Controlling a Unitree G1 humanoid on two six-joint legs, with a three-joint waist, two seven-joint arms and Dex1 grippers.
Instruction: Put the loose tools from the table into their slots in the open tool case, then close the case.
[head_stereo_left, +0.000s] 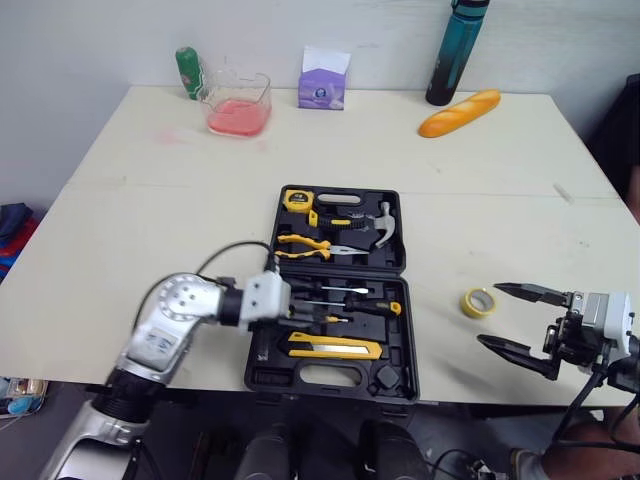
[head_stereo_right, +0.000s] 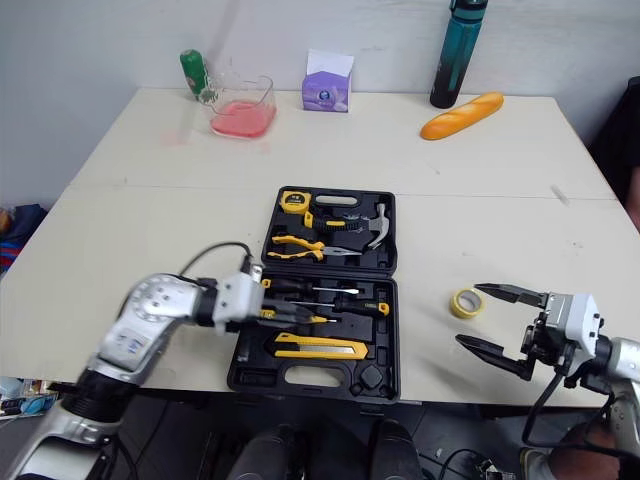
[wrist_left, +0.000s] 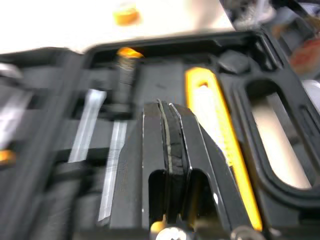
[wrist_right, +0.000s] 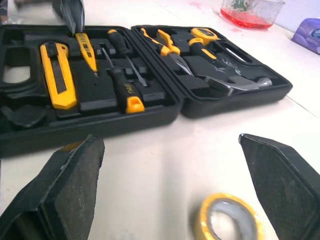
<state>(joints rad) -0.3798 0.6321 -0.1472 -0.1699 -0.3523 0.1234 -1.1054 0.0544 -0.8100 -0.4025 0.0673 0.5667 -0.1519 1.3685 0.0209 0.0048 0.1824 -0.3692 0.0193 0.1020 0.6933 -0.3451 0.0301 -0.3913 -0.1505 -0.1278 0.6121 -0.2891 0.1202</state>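
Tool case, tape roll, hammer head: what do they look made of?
Tool case: moulded black plastic, matte with a slight sheen. The shaped tool recesses point that way.
Tape roll: yellow and glossy, probably vinyl tape on a pale core, though the exact type is unclear.
Hammer head: bright silvery metal, likely polished steel, judging by its reflective highlights.

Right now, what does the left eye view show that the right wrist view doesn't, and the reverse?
The left eye view adds the bread, the teal bottle and the green bottle. The right wrist view adds a close look at the textured pads of the open right tool. Both share the open tool case, the yellow tape roll before the right tool, the utility knife and the red-filled container.
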